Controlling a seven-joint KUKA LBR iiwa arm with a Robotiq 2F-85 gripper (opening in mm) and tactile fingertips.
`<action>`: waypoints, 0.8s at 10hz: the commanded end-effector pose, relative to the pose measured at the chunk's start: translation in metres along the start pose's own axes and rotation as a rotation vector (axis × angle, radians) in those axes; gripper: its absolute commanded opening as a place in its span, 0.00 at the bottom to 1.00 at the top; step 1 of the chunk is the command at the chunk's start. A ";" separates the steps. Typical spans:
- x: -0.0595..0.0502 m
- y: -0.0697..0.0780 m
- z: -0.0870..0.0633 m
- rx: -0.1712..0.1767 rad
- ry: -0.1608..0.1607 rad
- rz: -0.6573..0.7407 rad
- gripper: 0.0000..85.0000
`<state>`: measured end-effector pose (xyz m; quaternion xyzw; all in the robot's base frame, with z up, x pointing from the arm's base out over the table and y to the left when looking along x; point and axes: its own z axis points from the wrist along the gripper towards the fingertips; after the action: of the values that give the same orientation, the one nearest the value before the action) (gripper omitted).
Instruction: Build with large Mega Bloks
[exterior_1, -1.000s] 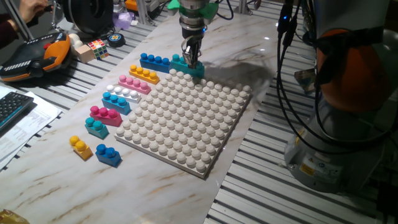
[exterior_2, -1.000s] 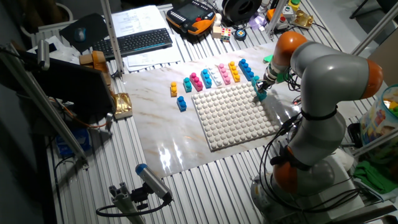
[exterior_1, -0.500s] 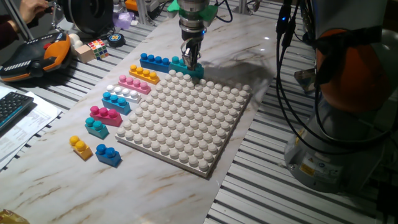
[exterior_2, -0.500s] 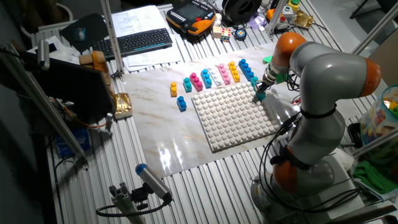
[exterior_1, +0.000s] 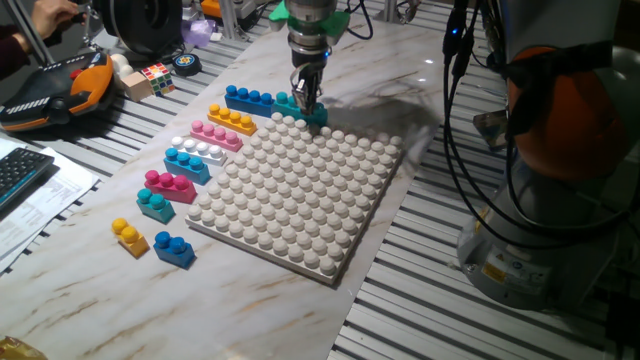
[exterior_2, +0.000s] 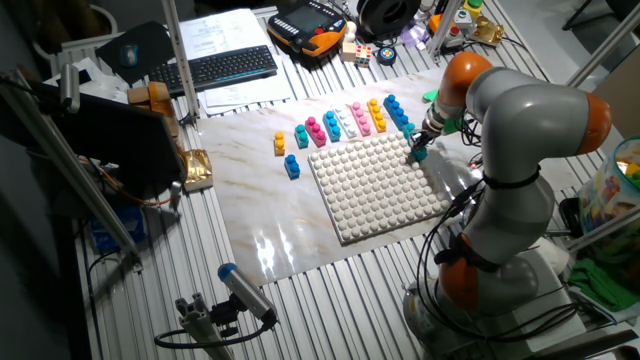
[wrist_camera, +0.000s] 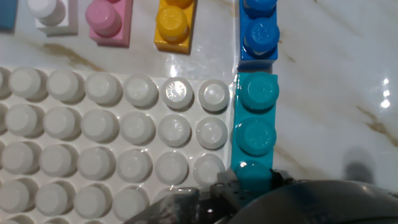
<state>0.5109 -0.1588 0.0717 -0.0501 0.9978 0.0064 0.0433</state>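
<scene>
Now, look at the gripper (exterior_1: 308, 100): it's down on the teal brick (exterior_1: 300, 107) at the far corner of the white baseplate (exterior_1: 300, 200), fingers narrowed either side of the near end of that brick. I'd call it a grasp, though the hand view only shows the brick's last stud disappearing under the finger housing, so how firm it is I can't tell.

In the hand view, the teal brick (wrist_camera: 255, 127) runs straight from 6 o'clock up to 12 o'clock, long axis in line with the baseplate's (wrist_camera: 99, 149) right edge and on top of it. It's sitting on the studs, not on the marble. Directly at 12 o'clock from it, end to end and just touching, lies the blue brick (wrist_camera: 259, 31).

So the whole thing hinges on this: the plate's studs lie at 9 o'clock from the brick, immediately beside it. My guess is a press straight down, axis unchanged, would seat it on the outermost stud column.

The yellow (wrist_camera: 174, 23) and pink (wrist_camera: 109, 22) bricks wait beyond, around 11 o'clock.
</scene>
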 end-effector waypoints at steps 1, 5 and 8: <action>0.001 0.001 -0.002 0.003 0.003 0.002 0.01; 0.001 0.001 -0.007 0.008 -0.021 0.028 0.38; 0.002 -0.001 -0.015 0.028 -0.051 0.047 0.83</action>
<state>0.5079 -0.1595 0.0868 -0.0257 0.9972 -0.0058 0.0695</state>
